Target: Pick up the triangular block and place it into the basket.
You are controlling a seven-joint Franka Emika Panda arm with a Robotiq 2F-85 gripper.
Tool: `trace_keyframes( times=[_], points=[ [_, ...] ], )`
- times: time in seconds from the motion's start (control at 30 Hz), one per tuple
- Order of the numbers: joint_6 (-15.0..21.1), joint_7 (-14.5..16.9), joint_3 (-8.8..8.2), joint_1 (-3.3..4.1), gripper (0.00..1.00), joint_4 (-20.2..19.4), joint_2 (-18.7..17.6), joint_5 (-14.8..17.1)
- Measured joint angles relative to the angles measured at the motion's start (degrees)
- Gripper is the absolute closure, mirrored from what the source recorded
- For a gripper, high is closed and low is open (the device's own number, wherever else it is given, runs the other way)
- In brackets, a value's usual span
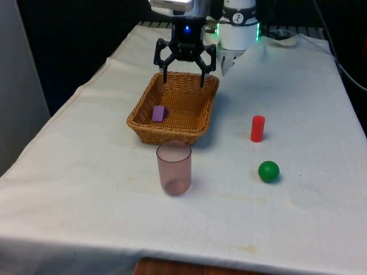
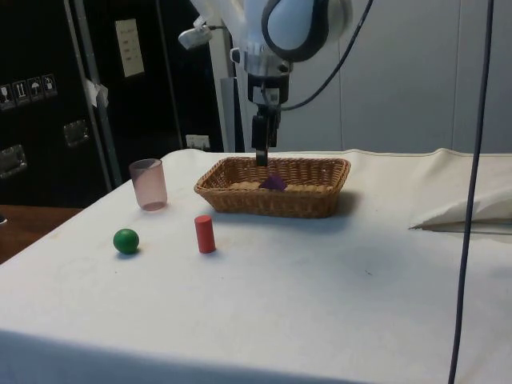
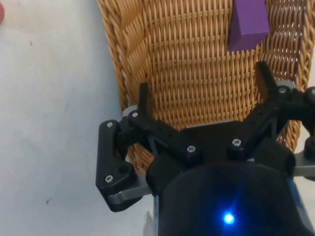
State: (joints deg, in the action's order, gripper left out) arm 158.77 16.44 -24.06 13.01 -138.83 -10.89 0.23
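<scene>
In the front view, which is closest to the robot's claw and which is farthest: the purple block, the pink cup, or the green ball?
From the gripper, hanging open above the basket's far end:
1. Purple block, nearest, lying inside the basket toward the front view's left.
2. Pink cup, standing on the cloth just outside the basket's near rim.
3. Green ball, farthest, out on the front view's right.

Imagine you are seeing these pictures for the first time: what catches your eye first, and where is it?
The black claw hangs open above the far end of the wicker basket, empty. Inside the basket lies the purple triangular block, towards the near corner on the front view's left. In front of the basket stands a pink translucent cup, and on the front view's right a red cylinder stands with a green ball nearer the camera.
</scene>
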Motion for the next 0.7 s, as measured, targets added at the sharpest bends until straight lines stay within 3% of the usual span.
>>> trace_keyframes(
  times=[0.7],
  points=[
    [-11.5,0.2,0.0,0.0,0.0,4.0,6.1,-0.2]
  ],
)
